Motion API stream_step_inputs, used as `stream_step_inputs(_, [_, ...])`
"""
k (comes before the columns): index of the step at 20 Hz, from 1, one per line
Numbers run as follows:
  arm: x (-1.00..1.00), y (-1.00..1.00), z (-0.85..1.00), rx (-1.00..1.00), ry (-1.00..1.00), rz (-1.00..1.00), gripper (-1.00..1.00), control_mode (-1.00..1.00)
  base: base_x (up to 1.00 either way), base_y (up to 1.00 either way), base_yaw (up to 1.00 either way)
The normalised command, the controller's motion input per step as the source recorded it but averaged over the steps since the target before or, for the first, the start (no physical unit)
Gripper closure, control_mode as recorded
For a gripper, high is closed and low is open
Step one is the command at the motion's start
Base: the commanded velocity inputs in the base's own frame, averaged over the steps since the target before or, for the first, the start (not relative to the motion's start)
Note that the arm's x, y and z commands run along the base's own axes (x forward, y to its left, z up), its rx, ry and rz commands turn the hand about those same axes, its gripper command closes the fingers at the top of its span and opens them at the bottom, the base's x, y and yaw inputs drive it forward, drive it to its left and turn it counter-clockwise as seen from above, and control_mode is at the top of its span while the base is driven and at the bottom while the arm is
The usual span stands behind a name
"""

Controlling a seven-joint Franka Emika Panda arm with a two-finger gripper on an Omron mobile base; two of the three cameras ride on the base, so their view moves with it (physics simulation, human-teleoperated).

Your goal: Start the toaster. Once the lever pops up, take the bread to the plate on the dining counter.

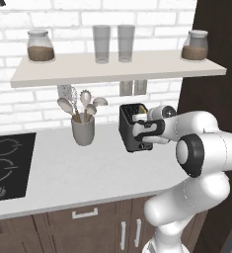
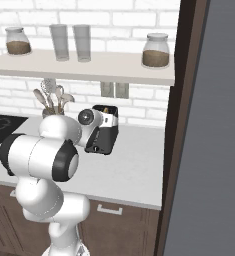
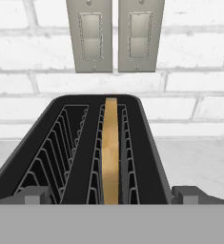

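The end effector hovers spread wide over the toaster, the bread standing edge-up in its right slot.

No readable text, labels, brands or numbers are showing in any view. The cooktop is showing only white ring outlines and a small control icon at its front edge, too small to make out. The toaster, the wall switch plates and the shelf jars are carrying no markings.
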Motion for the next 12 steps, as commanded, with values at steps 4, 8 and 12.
stream_step_inputs(4, [0.12, 0.00, 0.00, 0.00, 0.00, 0.00, -1.00, -1.00, 0.00, 0.00, 0.00])
stream_step_inputs(8, [0.28, 0.00, 0.00, 0.00, 0.00, 0.00, -1.00, -1.00, 0.00, 0.00, 0.00])
stream_step_inputs(12, [0.21, 0.00, 0.00, 0.00, 0.00, 0.00, -1.00, -1.00, 0.00, 0.00, 0.00])
